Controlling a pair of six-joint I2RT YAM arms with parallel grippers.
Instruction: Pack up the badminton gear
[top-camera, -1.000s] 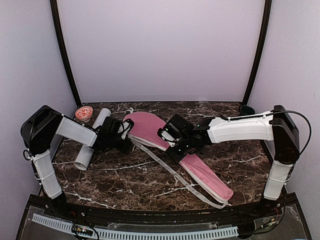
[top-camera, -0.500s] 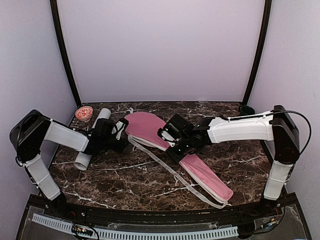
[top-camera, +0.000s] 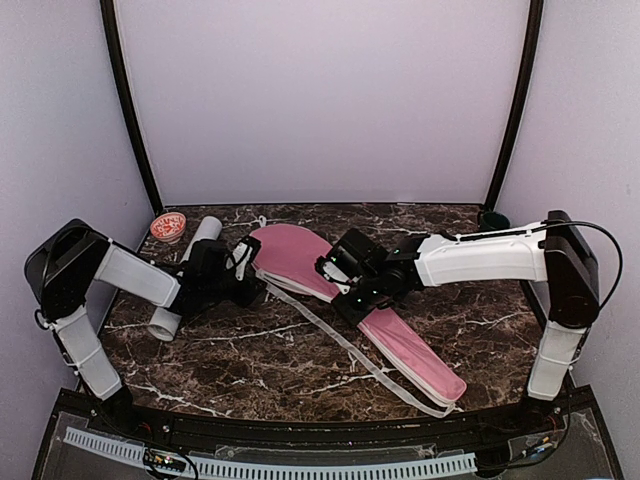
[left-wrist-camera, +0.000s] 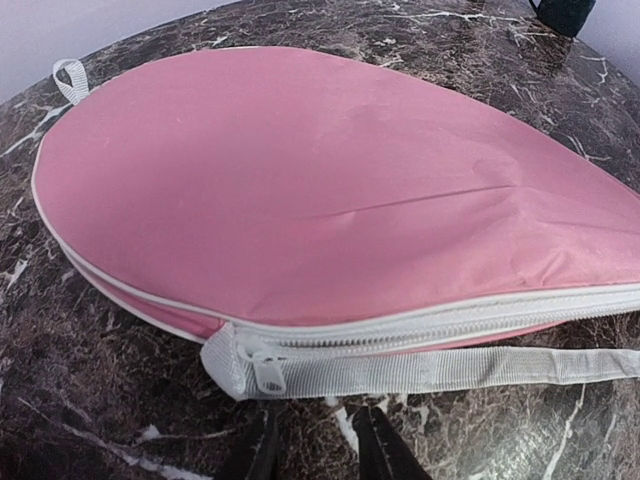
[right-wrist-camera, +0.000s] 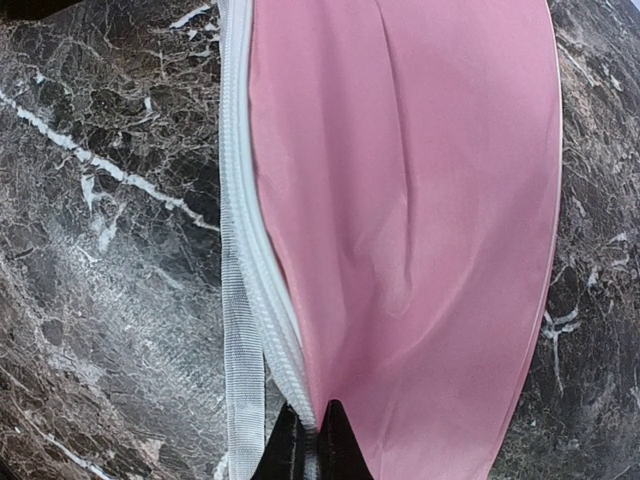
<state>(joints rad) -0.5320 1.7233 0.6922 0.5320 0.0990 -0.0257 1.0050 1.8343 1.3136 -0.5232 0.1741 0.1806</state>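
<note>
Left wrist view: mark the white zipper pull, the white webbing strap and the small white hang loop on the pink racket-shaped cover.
white zipper pull (left-wrist-camera: 268, 372), left wrist view, its tab.
white webbing strap (left-wrist-camera: 470, 368), left wrist view, mid-length.
small white hang loop (left-wrist-camera: 67, 65), left wrist view, top bend.

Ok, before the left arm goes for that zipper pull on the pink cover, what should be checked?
1. Right end effector clamped on the pink cover at its zipper edge: ok.
2. Left end effector open and empty: ok.
3. Zipper pull just ahead of the left end effector, unobstructed: ok.
4. Rackets inside the cover: cannot tell.
5. White tube packed: not ok, it lies on the table.
</note>
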